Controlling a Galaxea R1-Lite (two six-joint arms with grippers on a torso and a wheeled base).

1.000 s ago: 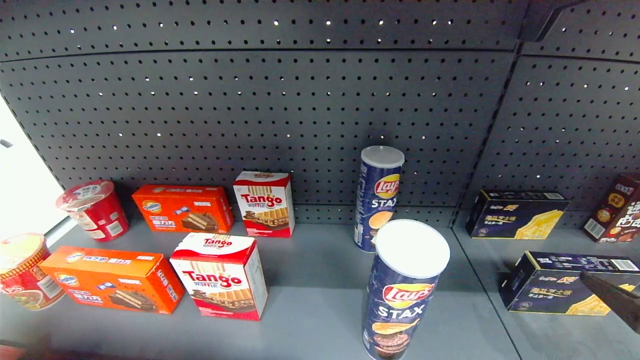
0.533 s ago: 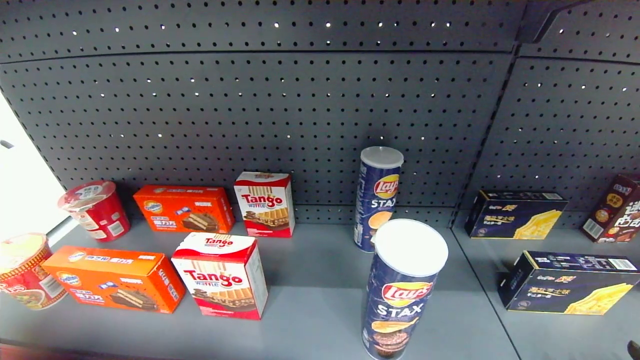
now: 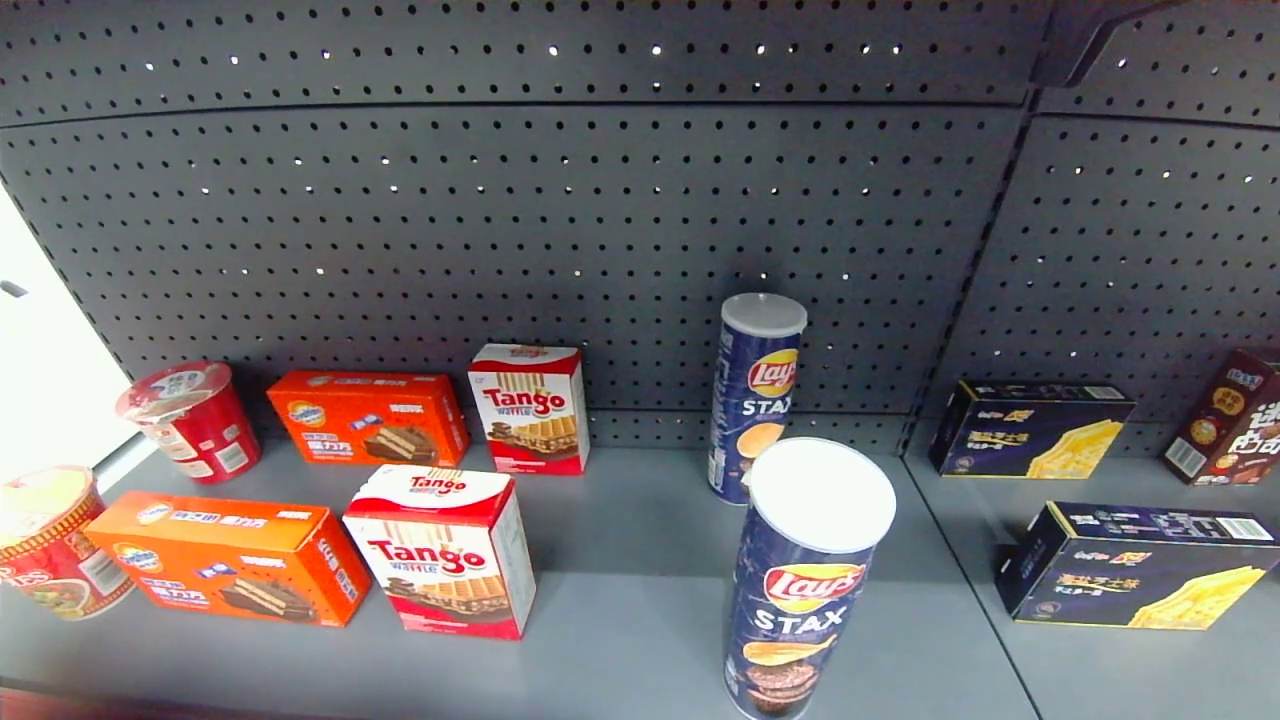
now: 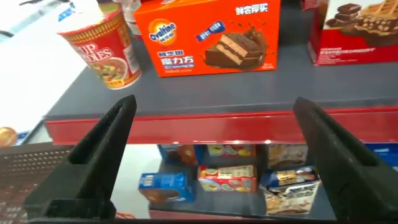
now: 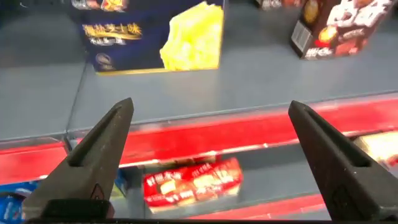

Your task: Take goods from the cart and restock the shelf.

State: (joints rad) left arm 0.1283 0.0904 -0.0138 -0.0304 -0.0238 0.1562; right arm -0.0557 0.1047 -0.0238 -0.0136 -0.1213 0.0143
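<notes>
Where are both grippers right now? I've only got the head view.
Observer: The left gripper sits in front of the shelf's red front edge, fingers open, facing the orange box.
Operator: And the right one?
Observer: The right gripper is open too, facing the dark blue box across that edge.
Operator: Anything under the shelf?
Observer: Yes, packets lie on a lower level.

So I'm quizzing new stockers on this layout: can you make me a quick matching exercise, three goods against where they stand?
Things:
1 front chips can
2 dark brown box
3 front noodle cup

Places on the shelf:
A far left end
B far right end
C around the middle

Pairs: 1-C, 2-B, 3-A
</notes>
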